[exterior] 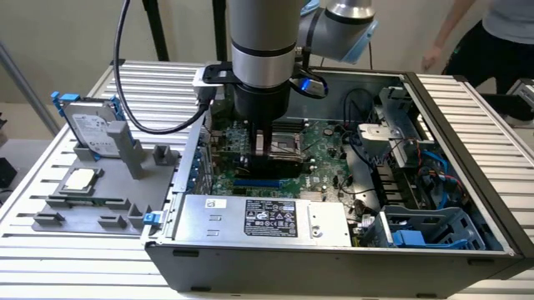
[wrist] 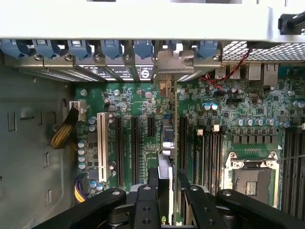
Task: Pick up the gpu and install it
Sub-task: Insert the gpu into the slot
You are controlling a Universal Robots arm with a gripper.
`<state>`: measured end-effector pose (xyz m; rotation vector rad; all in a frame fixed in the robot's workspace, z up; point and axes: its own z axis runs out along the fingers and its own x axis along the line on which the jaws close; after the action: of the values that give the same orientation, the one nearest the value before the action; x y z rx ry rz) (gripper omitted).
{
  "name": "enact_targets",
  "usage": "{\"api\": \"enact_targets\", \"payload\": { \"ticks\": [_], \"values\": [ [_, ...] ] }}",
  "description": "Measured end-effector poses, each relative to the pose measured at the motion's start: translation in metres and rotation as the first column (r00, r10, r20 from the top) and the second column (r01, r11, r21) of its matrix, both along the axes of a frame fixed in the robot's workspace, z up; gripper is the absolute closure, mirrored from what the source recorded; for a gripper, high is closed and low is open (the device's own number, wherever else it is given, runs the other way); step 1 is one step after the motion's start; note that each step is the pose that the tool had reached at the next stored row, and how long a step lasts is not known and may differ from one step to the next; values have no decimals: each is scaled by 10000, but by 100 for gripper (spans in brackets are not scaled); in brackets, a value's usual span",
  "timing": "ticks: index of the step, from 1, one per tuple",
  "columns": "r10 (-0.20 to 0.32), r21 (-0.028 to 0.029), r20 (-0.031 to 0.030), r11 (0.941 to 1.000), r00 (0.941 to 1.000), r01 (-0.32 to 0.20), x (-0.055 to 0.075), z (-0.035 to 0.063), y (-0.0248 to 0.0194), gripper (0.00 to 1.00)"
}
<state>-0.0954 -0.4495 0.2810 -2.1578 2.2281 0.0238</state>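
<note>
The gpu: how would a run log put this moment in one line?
gripper: shut on gpu | gpu: edge-on, upright, over motherboard slots inside computer case | hard drive: on holder outside

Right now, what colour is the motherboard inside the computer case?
Green, with black expansion slots; the motherboard shows best in the wrist view.

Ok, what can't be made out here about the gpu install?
Wrist view: the gpu stands edge-on; whether it is seated in its slot is hidden by the gripper.
Exterior view: the arm covers the slot area.
Exterior view: power supply label text too small.
</note>
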Motion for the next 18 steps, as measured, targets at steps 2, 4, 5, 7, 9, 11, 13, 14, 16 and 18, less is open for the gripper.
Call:
{"api": "enact_targets", "payload": {
  "ticks": [2, 4, 5, 7, 9, 11, 13, 14, 16, 18],
  "values": [
    [0, -1, -31, 10000, 10000, 0, 0, -10, 0, 100],
    [2, 6, -81, 10000, 10000, -2, 0, -20, 0, 100],
    [3, 7, -109, 10000, 9999, -3, 0, -26, 0, 100],
    [4, 6, -151, 10000, 9999, -4, 0, -32, 0, 100],
    [4, 8, -183, 10000, 9998, -4, 0, -42, 0, 100],
    [4, 8, -197, 10000, 9998, -4, 0, -53, 0, 100],
    [4, 7, -205, 10000, 9998, -4, 0, -66, -1, 100],
    [4, 7, -214, 10000, 9998, -4, 0, -82, 0, 100],
    [5, 7, -230, 10000, 9997, -4, 0, -96, -1, 100],
    [4, 8, -245, 10000, 9997, -4, 0, -112, 0, 100]
  ]
}}
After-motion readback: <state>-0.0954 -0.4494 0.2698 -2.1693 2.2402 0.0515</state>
